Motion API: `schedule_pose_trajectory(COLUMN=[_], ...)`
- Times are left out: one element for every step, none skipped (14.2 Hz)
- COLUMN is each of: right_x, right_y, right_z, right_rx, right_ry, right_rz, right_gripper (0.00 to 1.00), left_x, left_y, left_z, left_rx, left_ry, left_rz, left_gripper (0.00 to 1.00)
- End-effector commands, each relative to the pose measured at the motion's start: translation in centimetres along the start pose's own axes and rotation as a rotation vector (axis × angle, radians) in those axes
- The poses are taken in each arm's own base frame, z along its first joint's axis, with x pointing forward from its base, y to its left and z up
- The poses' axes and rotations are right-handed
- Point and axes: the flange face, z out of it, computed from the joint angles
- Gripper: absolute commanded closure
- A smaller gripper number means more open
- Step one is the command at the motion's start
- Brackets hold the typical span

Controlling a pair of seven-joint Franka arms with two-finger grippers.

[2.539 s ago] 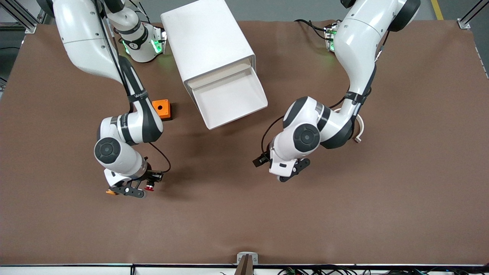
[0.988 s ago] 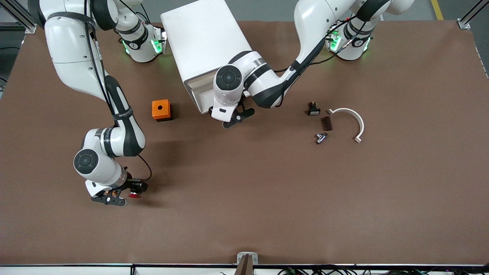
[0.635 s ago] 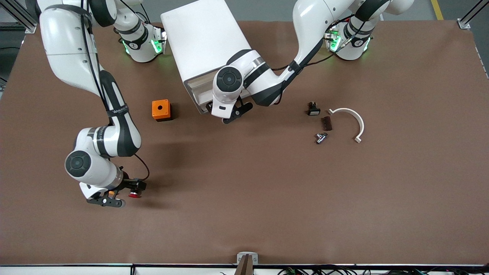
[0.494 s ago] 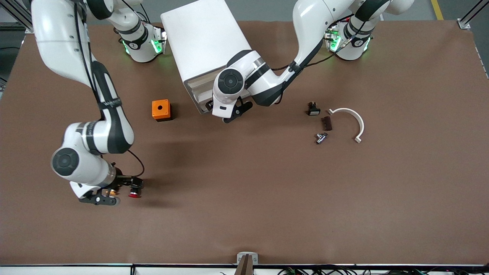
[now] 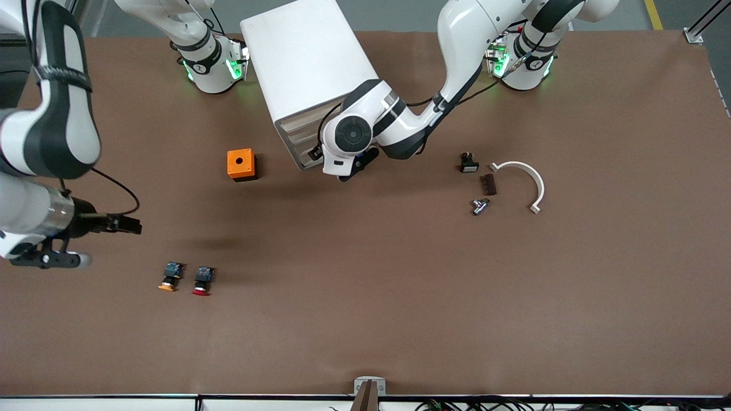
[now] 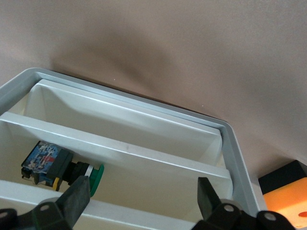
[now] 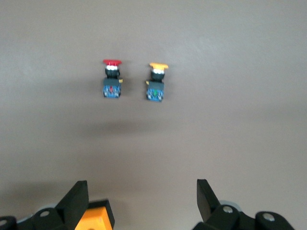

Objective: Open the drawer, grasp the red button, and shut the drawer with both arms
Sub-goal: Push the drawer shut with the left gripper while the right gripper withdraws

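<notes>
The red-capped button (image 5: 202,281) lies on the table beside the orange-capped button (image 5: 169,277), both free; the red one also shows in the right wrist view (image 7: 112,79). My right gripper (image 5: 50,260) is open and empty, raised over the table at the right arm's end. The drawer (image 5: 297,140) is pushed into the white cabinet (image 5: 308,57). My left gripper (image 5: 347,167) is open, right in front of the cabinet's front at its lower corner. In the left wrist view my left gripper (image 6: 141,201) faces a white drawer with a green-capped button in it.
An orange cube with a hole (image 5: 241,164) stands beside the cabinet. A green-capped button (image 6: 62,167) lies inside a drawer. A white arc (image 5: 528,177), a black part (image 5: 468,164), a brown piece (image 5: 487,184) and a metal piece (image 5: 480,205) lie toward the left arm's end.
My right gripper let go of the red button on the table and rose away toward the right arm's end. My left gripper moved to the cabinet and the drawer went in.
</notes>
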Motion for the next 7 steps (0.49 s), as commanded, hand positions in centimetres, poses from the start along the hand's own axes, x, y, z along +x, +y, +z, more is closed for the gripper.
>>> schedule_pose_trajectory(right_x=[-3.4, -4.1, -4.7, -4.9, -4.9, -4.9, -4.8], right_y=[0.2, 0.1, 0.2, 0.2, 0.2, 0.1, 0.1], right_z=[-3.9, -5.1, -6.0, -6.3, -6.5, -6.6, -6.8], right_rx=[-0.010, -0.009, -0.010, -0.017, -0.017, -0.017, -0.017], right_ry=[0.001, 0.008, 0.022, 0.025, 0.029, 0.034, 0.041], right_rz=[-0.016, -0.018, -0.021, -0.028, -0.032, -0.035, -0.034], right_gripper=[0.00, 0.00, 0.00, 0.00, 0.00, 0.00, 0.00], left_x=[-0.1, 0.2, 0.7, 1.5, 2.0, 2.5, 3.1], left_y=[-0.3, -0.3, -0.2, -0.1, 0.0, 0.1, 0.1], left_z=[-0.6, -1.2, -1.9, -3.1, -5.2, -7.0, -8.9], left_rx=[0.000, -0.011, -0.020, -0.038, -0.069, -0.097, -0.125], left_ry=[-0.021, -0.021, -0.016, -0.005, 0.005, 0.015, 0.025], left_rz=[-0.001, -0.004, -0.007, -0.012, -0.017, -0.020, -0.029], left_gripper=[0.01, 0.01, 0.01, 0.01, 0.01, 0.01, 0.01])
